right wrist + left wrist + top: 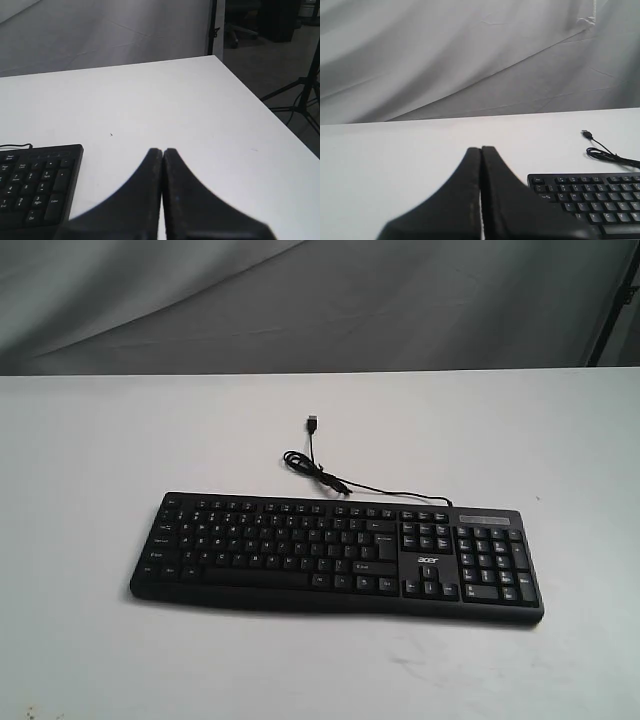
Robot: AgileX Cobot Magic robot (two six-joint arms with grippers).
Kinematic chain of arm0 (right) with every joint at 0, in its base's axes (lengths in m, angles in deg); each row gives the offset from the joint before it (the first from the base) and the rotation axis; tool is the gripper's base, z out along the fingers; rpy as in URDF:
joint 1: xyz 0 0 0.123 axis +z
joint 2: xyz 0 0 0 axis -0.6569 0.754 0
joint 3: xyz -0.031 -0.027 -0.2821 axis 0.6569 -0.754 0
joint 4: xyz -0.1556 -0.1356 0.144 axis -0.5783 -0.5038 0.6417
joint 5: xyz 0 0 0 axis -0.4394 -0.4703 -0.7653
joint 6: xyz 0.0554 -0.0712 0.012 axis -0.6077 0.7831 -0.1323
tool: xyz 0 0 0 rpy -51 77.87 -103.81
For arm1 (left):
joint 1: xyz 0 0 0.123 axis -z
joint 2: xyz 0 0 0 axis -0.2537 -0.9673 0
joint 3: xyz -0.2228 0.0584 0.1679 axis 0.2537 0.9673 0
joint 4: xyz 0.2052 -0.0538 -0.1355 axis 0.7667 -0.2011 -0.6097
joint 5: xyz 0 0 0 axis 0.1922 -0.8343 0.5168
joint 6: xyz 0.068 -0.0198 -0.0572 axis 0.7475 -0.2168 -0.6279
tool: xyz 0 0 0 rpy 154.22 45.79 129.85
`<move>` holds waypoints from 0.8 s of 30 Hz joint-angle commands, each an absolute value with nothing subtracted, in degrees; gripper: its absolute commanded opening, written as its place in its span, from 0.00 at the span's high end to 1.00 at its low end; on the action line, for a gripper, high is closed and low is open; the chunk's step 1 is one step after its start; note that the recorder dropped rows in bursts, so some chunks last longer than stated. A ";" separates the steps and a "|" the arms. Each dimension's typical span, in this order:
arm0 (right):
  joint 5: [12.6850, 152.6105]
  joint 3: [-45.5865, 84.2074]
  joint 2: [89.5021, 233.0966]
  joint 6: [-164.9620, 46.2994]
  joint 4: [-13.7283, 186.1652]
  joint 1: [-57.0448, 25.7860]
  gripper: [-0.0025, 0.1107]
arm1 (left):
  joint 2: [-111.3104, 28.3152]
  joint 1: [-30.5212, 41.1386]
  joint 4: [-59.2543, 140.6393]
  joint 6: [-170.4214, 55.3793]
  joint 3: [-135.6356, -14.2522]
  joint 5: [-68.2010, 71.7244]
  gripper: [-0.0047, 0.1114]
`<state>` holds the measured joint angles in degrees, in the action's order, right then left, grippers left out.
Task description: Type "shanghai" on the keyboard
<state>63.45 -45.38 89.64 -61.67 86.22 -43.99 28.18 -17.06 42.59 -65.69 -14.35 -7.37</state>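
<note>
The black full-size keyboard (335, 555) with white legends and an "acer" logo lies on the white table, number pad at the right. Its thin cable (330, 475) curls behind it to a loose USB plug (312, 424). Neither gripper shows in the exterior view. In the left wrist view my left gripper (481, 149) is shut, empty, above bare table beside the keyboard's Esc corner (590, 197). The right wrist view has my right gripper (163, 150) shut and empty, beside the number pad end (37, 187).
The white table (90, 460) extends on all sides of the keyboard. A grey cloth backdrop (300, 300) hangs behind it. In the right wrist view the table's edge (270, 112) drops off near a black tripod stand (300, 95).
</note>
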 commanded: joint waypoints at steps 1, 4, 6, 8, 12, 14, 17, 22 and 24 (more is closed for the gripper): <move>63.44 -45.59 89.50 -61.76 85.82 -44.44 0.98 | 28.32 -16.69 42.59 -65.85 -14.25 -7.02 0.96; 63.44 -45.59 89.50 -61.76 85.82 -44.44 0.98 | 28.32 -16.69 42.59 -65.85 -14.25 -7.02 0.96; 63.44 -45.59 89.50 -61.76 85.82 -44.44 0.98 | 28.32 -16.69 42.59 -65.85 -14.25 -7.02 0.96; 63.44 -45.59 89.50 -61.76 85.82 -44.44 0.98 | 28.32 -16.69 42.59 -65.85 -14.25 -7.02 0.96; 65.69 -45.59 89.50 -61.75 85.54 -44.44 0.98 | 28.32 -16.69 42.59 -65.85 -14.25 -7.02 0.96; 70.55 -45.59 89.50 -61.75 86.59 -44.44 0.98 | 28.32 -16.69 42.59 -65.85 -14.25 -7.02 0.96; 75.89 -45.59 89.50 -61.75 86.60 -44.44 0.98 | 28.32 -16.69 42.59 -65.85 -14.25 -7.02 0.96; 78.22 -45.59 89.50 -61.75 86.60 -44.44 0.98 | 28.32 -16.69 42.59 -65.85 -14.25 -7.02 0.96; 82.03 -45.59 89.50 -61.75 86.60 -44.44 0.98 | 28.32 -16.69 42.59 -65.85 -14.25 -7.02 0.96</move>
